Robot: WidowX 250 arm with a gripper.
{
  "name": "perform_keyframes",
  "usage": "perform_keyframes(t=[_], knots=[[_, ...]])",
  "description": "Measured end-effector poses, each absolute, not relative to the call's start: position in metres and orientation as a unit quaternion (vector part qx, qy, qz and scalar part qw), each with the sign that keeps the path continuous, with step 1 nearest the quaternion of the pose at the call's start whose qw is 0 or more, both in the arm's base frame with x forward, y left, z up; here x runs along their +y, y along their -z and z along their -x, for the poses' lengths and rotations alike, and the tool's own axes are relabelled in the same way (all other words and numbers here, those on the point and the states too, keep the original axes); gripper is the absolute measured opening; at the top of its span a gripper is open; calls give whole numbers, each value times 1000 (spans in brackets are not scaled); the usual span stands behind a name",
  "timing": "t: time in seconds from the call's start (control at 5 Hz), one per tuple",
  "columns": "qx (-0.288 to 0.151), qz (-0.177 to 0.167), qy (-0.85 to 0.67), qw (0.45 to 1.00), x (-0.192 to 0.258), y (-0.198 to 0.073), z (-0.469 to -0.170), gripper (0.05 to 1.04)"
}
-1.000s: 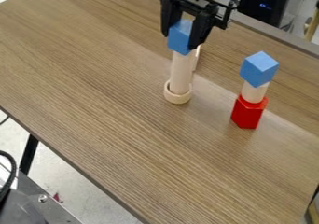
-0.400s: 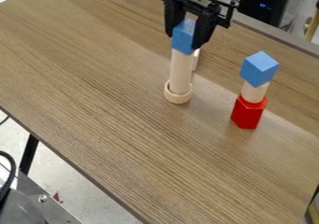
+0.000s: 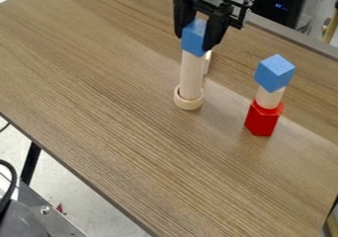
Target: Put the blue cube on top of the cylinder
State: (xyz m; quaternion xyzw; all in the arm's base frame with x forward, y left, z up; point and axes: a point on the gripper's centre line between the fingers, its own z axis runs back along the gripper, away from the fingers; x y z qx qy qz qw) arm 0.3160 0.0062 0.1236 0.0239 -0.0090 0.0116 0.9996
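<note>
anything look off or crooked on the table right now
Mildly, the right-hand stack: its blue cube sits twisted relative to the red block at the bottom and overhangs the narrower wooden piece between them. Nothing looks spilled or broken.

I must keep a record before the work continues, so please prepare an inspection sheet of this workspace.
Surface: wood-grain table; no spill seen
Job's things: blue cube at the top of the tall cylinder, whose foot is in a pale ring
Clutter: second blue cube on a short cylinder on a red block; pale piece behind the tall cylinder
Grippers: pincer shut on the first cube
Cables: black cable at left edge, off the table
Surroundings: black device with blue lights beyond the table
</note>
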Motion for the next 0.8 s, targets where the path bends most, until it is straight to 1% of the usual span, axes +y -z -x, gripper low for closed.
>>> perform_keyframes(t=[0.2,0.4,0.6,0.8], knots=[[-5,-25,-11,1000,7,-122,-318,651],[0,-25,-15,1000,7,-122,-316,935],[2,-25,-15,1000,7,-122,-316,1003],[-19,-42,-13,999,7,-146,-315,1000]])
